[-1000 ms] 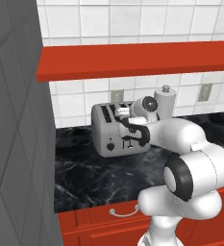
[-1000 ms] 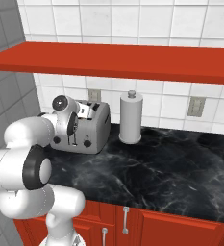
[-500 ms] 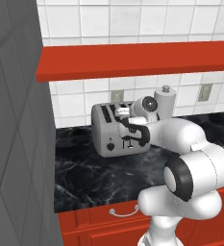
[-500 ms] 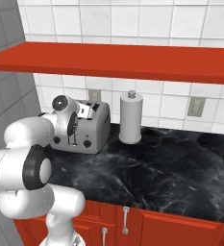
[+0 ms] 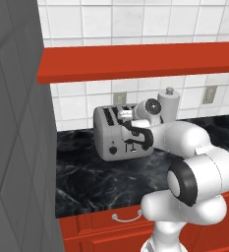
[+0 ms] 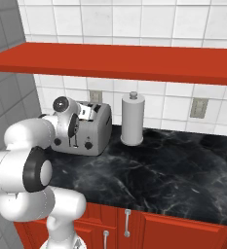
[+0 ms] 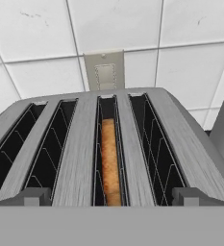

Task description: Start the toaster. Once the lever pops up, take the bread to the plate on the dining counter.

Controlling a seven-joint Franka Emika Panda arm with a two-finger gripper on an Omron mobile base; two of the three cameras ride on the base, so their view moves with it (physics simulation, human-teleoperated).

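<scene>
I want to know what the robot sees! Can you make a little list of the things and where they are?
toaster: on the black countertop, by the tiled wall
bread: down in the third slot from the left, hand view
gripper: open, fingers above the toaster's near edge
paper towel roll: upright, beside the toaster
shelf: red, above

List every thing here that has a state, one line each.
toaster: upright on the black countertop, three slots empty, one loaded.
bread: sunk on edge in the third slot from the left in the hand view.
tool: open, poised over the toaster's front edge.
paper towel roll: upright beside the toaster.
</scene>
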